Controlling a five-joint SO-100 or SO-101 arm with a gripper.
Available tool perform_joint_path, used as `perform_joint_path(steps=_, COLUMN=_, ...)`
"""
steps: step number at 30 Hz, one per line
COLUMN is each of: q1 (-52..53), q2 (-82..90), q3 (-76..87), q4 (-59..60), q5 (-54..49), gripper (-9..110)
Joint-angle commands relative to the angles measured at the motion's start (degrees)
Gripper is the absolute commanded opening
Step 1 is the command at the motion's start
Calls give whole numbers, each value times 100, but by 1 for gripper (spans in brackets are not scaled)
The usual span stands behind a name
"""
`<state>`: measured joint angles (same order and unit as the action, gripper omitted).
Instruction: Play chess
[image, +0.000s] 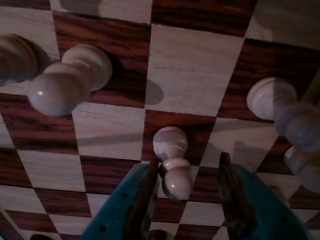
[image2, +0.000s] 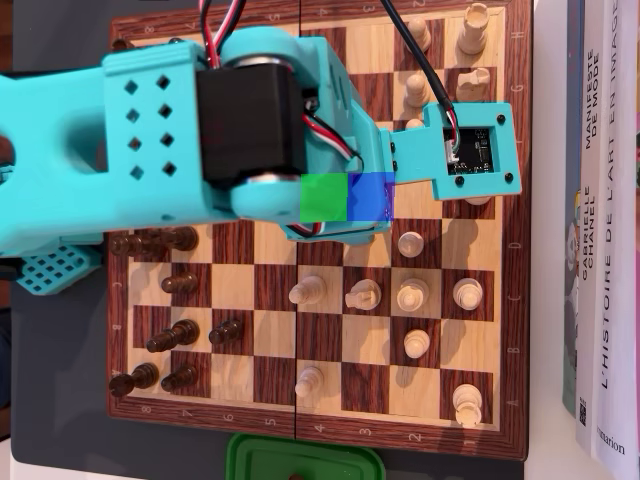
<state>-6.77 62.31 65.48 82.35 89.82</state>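
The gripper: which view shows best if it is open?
The wrist view. There the gripper is seen close, its jaws open on either side of a white pawn, not touching it. In the overhead view the arm hides the gripper.

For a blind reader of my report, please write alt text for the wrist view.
A light wooden pawn stands on the chessboard just ahead of the open teal pincer, between its jaws but untouched. Other light pieces stand at left and right.

White tabletop (image2: 560, 445), 3 book spines (image2: 600, 220) at right in the overhead view, green container (image2: 300, 462) below
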Motion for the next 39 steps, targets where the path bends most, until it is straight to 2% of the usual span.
perform_joint_path(steps=1, q1=0, q2=79, q3=-193, q4=-18, q5=-26, gripper=15)
perform_joint_path(steps=9, q1=0, q2=79, q3=-202, q4=-18, q5=-26, gripper=7)
perform_joint_path(steps=39, q1=-18, q2=167, q3=-193, q4=35, q5=-35, gripper=4)
